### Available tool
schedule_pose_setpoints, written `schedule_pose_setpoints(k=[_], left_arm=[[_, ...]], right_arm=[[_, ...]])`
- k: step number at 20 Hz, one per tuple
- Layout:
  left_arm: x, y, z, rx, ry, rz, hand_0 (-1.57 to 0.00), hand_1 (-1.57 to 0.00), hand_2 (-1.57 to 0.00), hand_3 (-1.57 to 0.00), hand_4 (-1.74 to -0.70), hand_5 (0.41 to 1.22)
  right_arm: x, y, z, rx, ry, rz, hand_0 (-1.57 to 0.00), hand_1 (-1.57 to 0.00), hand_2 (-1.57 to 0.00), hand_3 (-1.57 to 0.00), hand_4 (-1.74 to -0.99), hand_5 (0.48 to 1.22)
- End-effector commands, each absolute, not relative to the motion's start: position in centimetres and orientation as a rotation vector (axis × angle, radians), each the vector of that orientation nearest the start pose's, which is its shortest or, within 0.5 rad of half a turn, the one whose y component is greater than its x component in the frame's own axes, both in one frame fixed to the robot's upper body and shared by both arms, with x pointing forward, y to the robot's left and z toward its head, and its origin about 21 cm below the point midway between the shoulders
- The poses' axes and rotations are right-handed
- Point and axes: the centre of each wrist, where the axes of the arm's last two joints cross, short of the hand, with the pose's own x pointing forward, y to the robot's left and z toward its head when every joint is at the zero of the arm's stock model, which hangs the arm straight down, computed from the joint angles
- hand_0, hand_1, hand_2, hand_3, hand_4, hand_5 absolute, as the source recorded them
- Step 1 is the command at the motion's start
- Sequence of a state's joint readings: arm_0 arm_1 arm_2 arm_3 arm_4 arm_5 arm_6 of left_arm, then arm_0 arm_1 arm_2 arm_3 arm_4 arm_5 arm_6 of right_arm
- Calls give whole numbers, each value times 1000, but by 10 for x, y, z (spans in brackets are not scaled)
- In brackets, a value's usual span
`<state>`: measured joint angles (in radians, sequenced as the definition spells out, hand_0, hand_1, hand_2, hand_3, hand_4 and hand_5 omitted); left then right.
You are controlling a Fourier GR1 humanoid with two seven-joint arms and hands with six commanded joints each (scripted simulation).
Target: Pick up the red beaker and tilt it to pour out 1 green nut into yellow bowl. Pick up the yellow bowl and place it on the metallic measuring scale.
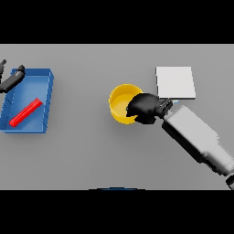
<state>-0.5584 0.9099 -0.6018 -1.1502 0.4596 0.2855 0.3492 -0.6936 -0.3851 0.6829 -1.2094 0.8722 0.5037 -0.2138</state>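
The yellow bowl (119, 103) stands on the grey table a little right of centre. My right hand (145, 108) covers the bowl's right rim, with its fingers curled over that edge. Just beyond it, to the right, lies the metallic measuring scale (176, 82), a pale square plate. The red beaker (26, 112) lies on its side in a blue tray (47, 98) at the far left. My left hand (12, 77) hangs over the tray's far left corner, fingers straight, holding nothing. No green nut shows in the bowl.
The blue tray's walls enclose the red beaker. Bare table stretches between the tray and the bowl, and along the front edge. My right forearm (196, 137) runs in from the lower right.
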Motion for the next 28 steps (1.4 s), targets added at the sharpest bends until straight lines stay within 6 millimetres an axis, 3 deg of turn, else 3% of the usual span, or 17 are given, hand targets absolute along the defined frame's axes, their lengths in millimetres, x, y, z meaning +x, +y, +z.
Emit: schedule_pose_setpoints(k=[1,5,7,15,24,28], left_arm=[[346,346,101,579,-1130,-400,1,1,1,1,-719,696],[344,344,98,585,-1129,-412,1,1,1,1,-723,692],[346,343,104,590,-1130,-413,1,1,1,1,-717,686],[341,343,107,586,-1135,-411,1,1,1,1,-725,704],[342,343,107,589,-1118,-394,1,1,1,1,-739,734],[343,345,106,597,-1102,-402,1,1,1,1,-722,732]], right_arm=[[348,-136,71,-336,-1231,2133,-1548,-1546,-1337,-1331,-1732,1215],[350,-140,95,-401,-1254,2085,-1562,-1561,-1429,-1228,-1737,1218],[352,-151,111,-434,-1280,2066,-1565,-1565,-1426,-1194,-1739,1219],[354,-183,129,-569,-1289,1976,-1566,-1570,-1516,-1149,-1741,1220],[388,-230,123,-714,-1266,1830,-1570,-1571,-1546,-1146,-1741,1221],[401,-249,107,-764,-1195,1758,-1571,-1571,-1519,-1156,-1741,1221]])
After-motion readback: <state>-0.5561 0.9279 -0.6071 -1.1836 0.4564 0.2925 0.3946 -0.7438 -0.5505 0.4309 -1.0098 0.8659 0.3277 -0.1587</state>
